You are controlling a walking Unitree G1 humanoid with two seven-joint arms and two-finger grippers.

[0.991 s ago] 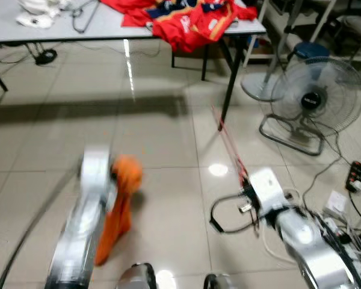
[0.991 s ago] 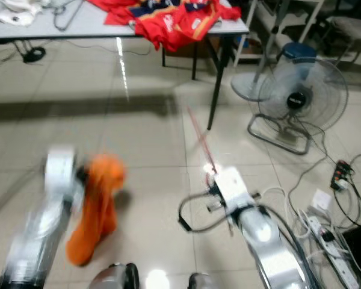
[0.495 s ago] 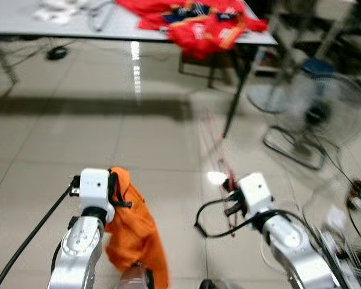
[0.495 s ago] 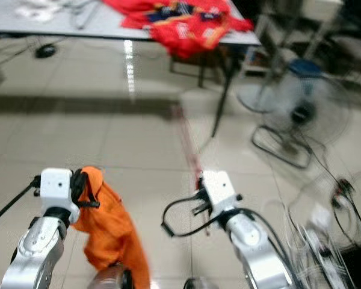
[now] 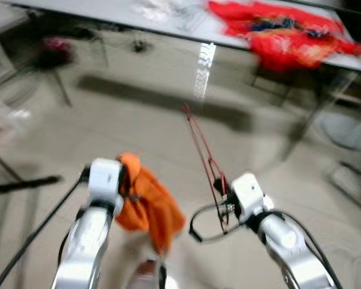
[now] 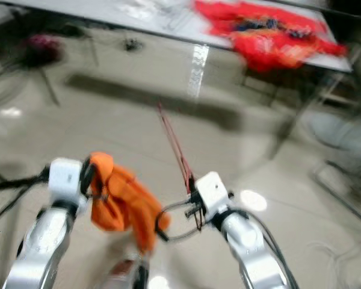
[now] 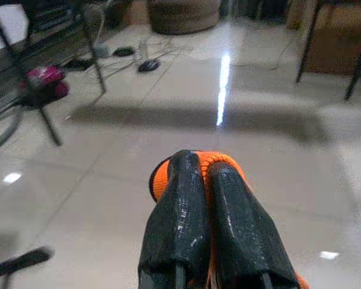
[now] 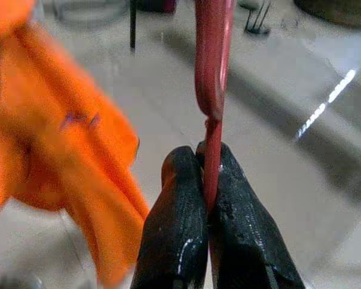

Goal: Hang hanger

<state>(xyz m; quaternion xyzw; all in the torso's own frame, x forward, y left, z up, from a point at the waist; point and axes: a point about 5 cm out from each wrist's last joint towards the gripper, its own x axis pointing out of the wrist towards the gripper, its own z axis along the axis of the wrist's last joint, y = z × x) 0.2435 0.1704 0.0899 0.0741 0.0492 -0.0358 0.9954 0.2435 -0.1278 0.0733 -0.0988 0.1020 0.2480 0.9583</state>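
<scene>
My right gripper (image 8: 206, 158) is shut on a thin red hanger (image 5: 203, 155), which slants up and away from it over the tiled floor; in the right wrist view the red hanger (image 8: 213, 72) rises between the black fingers (image 8: 180, 198). My left gripper (image 7: 206, 180) is shut on an orange garment (image 5: 147, 201) that droops beside the left arm. The orange garment (image 8: 54, 138) hangs close beside the hanger in the right wrist view. Both eye views are blurred.
A long grey table (image 5: 168, 27) stands at the back with a red garment (image 5: 283, 33) and pale items on it. Dark metal legs (image 7: 45, 102) and a pink object (image 7: 42, 81) stand at the left. A black cable loop (image 5: 201, 223) hangs by my right wrist.
The whole view has swung, so the table and red garment now sit further right and the fan is partly cut off at the right edge. Both grippers keep their holds, and the orange garment hangs nearer the hanger.
</scene>
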